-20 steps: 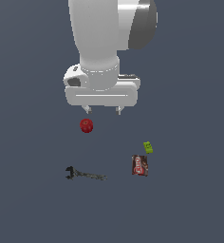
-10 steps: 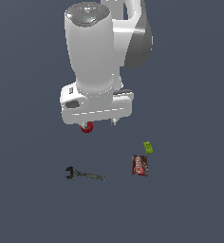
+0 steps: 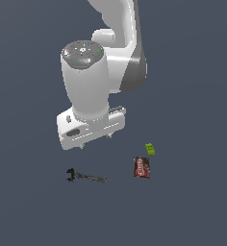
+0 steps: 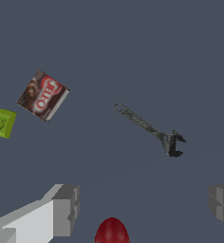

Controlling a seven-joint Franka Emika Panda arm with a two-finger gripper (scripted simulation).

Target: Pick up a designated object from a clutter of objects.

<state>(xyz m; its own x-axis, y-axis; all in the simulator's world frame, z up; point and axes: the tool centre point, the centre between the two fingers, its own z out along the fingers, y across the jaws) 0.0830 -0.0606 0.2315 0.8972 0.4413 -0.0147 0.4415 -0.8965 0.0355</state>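
Observation:
The designated object, a slim dark wrench [image 3: 86, 177] [image 4: 149, 129], lies flat on the grey floor with its open jaw at the exterior view's left end. My gripper [image 3: 95, 141] [image 4: 142, 206] hangs above the floor, a little behind the wrench and apart from it, open with nothing between its fingers [image 4: 64, 209]. The rest of the clutter is a brown-red packet [image 3: 142, 167] [image 4: 42, 95], a small green block [image 3: 150, 149] [image 4: 2, 123] and a red ball [image 4: 112, 231]. The ball sits below the gap between the fingers; the arm hides it in the exterior view.
The packet and green block lie close together to the exterior view's right of the wrench. Bare grey floor [image 3: 33, 211] surrounds the wrench on all sides.
The arm has swung toward the exterior view's left and lowered nearer the wrench. Its hand now covers the red ball, which showed below it a second ago.

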